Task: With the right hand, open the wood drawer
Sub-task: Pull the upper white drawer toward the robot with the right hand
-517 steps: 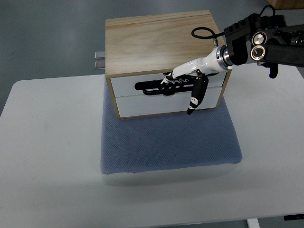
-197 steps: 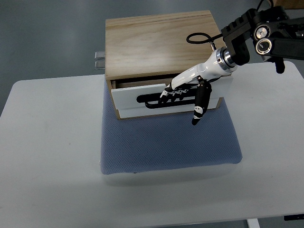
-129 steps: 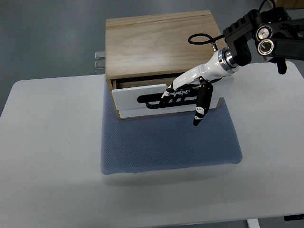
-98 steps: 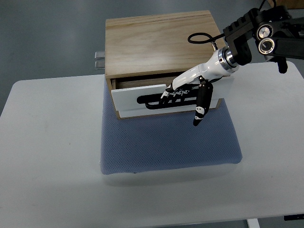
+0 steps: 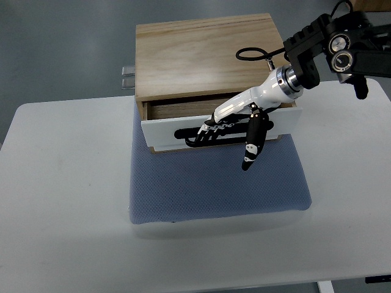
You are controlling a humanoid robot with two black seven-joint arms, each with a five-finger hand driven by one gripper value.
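A light wooden drawer box (image 5: 204,55) stands at the back of a blue mat. Its upper drawer (image 5: 168,132), white-fronted with a black slot handle (image 5: 189,137), is pulled partly out, showing a strip of its wooden inside. My right hand (image 5: 223,131) comes in from the upper right with its white-and-black fingers (image 5: 211,129) hooked into the slot handle. The thumb (image 5: 252,146) hangs down in front of the drawer face. The lower drawer is hidden beneath the pulled-out one. My left arm does not show.
The blue mat (image 5: 214,189) lies on a white table (image 5: 61,213). A black cable loop (image 5: 252,55) rests over the box top by my wrist. A small metal bracket (image 5: 127,77) sticks out behind the box's left side.
The upper drawer has slid out toward me from shut, with my right hand moving roughly level along with it. Over the last half second it came out a little further.
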